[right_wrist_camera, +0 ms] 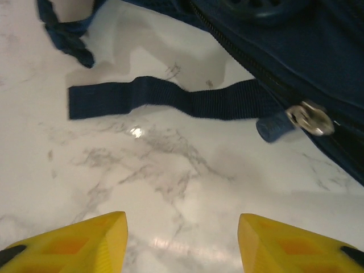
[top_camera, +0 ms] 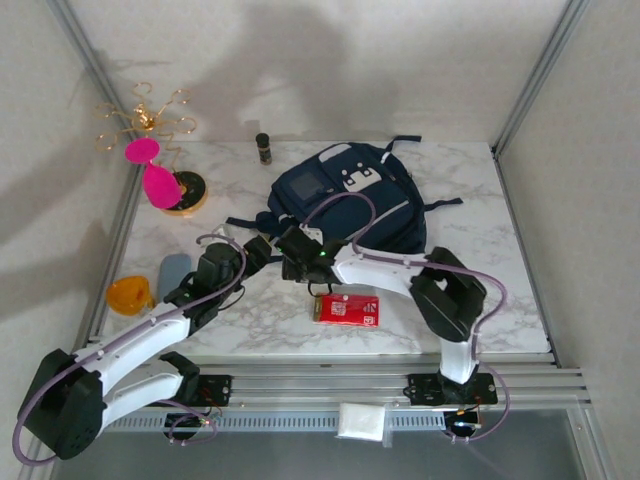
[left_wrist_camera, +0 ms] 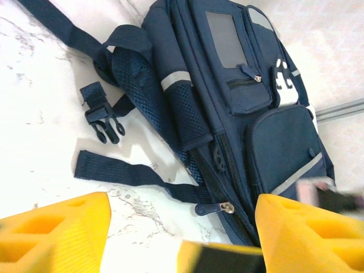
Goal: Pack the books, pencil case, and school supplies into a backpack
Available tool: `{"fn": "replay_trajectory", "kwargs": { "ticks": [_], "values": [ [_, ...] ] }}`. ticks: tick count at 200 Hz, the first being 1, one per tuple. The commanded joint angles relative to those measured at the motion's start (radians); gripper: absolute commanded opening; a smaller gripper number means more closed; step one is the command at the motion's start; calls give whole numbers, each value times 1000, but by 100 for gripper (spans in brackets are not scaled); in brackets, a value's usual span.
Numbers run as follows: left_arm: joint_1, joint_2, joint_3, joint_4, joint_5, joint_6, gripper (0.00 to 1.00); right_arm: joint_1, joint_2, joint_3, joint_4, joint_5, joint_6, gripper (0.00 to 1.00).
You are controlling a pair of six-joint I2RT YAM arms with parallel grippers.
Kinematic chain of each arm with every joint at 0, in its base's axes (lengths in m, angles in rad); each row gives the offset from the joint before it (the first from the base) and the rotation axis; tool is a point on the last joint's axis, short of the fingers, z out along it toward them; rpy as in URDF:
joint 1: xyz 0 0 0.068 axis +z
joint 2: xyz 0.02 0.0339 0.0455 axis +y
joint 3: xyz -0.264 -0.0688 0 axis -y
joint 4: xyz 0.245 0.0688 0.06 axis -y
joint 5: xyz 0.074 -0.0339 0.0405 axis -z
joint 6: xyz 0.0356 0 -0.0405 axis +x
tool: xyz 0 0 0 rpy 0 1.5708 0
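On the desk [top_camera: 480, 265], backpack [top_camera: 345, 200] looks zipped, nothing packed yet; left claw [left_wrist_camera: 182, 213] and right claw [right_wrist_camera: 182, 227] both released, empty, by the zip pull [right_wrist_camera: 310, 116].

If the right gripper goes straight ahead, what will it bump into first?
Probably the dark blue strap lying flat on the table, the backpack just behind; depth is unclear.

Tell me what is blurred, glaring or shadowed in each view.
Top view: broad soft shadows on the back wall; table evenly lit. Left wrist: backpack sharp, left fingers blurred up close. Right wrist: small glare spot on the table, soft shadow beside the strap, right fingers out of focus.
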Motion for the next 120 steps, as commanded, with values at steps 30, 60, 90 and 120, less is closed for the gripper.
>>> {"fn": "replay_trajectory", "kwargs": {
  "ticks": [30,60,90,120],
  "values": [
    [13,-29,-37,-11,-39,1,70,-109,40,4,-10,71,-51,59],
    [13,12,-43,42,-10,-20,70,-191,-81,-114,63,26,-189,63],
    [13,53,-39,90,18,-36,71,-304,-191,-192,52,-39,-285,66],
    [6,83,-16,98,39,-36,71,-375,-301,-250,21,-70,-350,67]
  ]
}}
